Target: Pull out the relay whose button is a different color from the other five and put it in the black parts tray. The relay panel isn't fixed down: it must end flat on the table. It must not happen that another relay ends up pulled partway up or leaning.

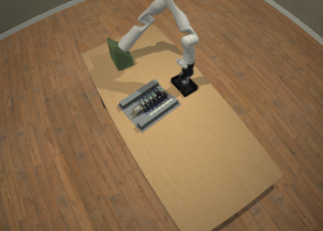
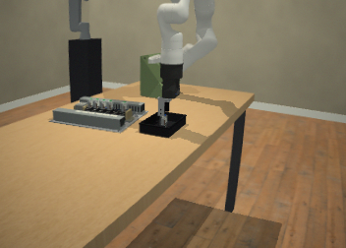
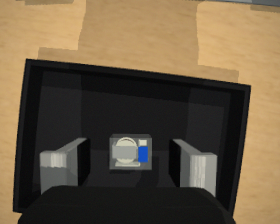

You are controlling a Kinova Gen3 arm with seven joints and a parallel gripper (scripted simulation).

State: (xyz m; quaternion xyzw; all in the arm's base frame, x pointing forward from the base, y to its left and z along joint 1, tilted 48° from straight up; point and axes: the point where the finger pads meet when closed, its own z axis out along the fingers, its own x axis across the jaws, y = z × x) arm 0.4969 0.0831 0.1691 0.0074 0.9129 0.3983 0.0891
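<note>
In the wrist view a small grey relay (image 3: 130, 152) with a blue button lies on the floor of the black parts tray (image 3: 133, 130). My gripper (image 3: 129, 156) is open, with one finger on each side of the relay and a gap on both sides. The fingers reach down into the tray (image 1: 184, 87), which also shows in the side view (image 2: 163, 124). The grey relay panel (image 1: 150, 104) lies flat on the table to the left of the tray (image 2: 100, 113), with a row of relays in it.
A green box (image 1: 120, 55) (image 2: 149, 75) stands at the back of the table. A second grey arm on a black pedestal (image 2: 85, 64) stands beyond the table's far left. The table's right edge runs close by the tray.
</note>
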